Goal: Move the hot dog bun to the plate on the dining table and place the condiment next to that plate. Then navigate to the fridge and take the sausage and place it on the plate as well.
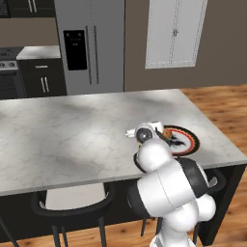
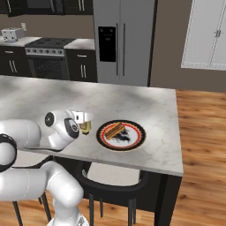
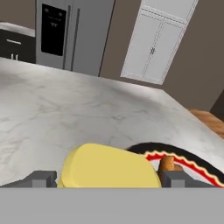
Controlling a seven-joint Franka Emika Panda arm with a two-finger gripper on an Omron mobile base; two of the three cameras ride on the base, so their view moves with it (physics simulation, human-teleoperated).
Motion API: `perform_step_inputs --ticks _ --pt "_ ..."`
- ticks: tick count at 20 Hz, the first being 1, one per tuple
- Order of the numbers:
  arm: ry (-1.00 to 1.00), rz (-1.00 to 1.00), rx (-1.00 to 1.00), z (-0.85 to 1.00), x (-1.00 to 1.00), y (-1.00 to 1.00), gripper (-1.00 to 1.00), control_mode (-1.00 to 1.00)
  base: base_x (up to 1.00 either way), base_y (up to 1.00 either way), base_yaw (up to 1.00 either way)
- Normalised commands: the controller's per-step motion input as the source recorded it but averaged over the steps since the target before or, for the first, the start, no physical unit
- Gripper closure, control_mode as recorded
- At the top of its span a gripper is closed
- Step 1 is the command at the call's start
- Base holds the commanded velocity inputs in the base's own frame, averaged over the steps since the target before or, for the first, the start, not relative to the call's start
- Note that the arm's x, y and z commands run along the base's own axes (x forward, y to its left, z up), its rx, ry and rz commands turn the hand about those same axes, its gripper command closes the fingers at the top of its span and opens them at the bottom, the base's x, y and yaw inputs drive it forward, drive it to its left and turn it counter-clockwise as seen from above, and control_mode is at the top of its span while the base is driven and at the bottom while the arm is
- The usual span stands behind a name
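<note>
Clamped the gripper (image 3: pixel 103 183) on the yellow condiment bottle (image 3: pixel 108 167) beside the plate (image 2: pixel 137 140); judged it light, rigid, slick; best held mid-body.

A: what colours am I looking at?

B: my tabletop (image 2: pixel 145 106) is white marble with grey veins. The plate (image 2: pixel 137 140) has a black rim, a red zigzag ring and a dark pattern in the middle. The bun (image 2: pixel 114 129) is tan-brown.

A: and the condiment (image 3: pixel 109 168)?

B: pale yellow, between my dark grey pincer (image 3: pixel 105 179) tips.
</note>
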Motion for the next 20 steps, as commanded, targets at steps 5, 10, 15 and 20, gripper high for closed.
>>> perform_step_inputs --ticks 5,10,15,20 --pt "-0.09 0.0 0.0 -0.29 0.0 0.0 1.0 -1.0 0.0 0.0 0.0" --pt "-0.01 0.0 0.0 -0.32 0.09 0.0 1.0 -1.0 0.0 0.0 0.0" --pt "-0.01 0.0 0.0 -0.3 0.14 0.0 1.0 -1.0 0.0 0.0 0.0" --pt "-0.05 0.0 0.0 -0.31 0.21 0.0 1.0 -1.0 0.0 0.0 0.0"
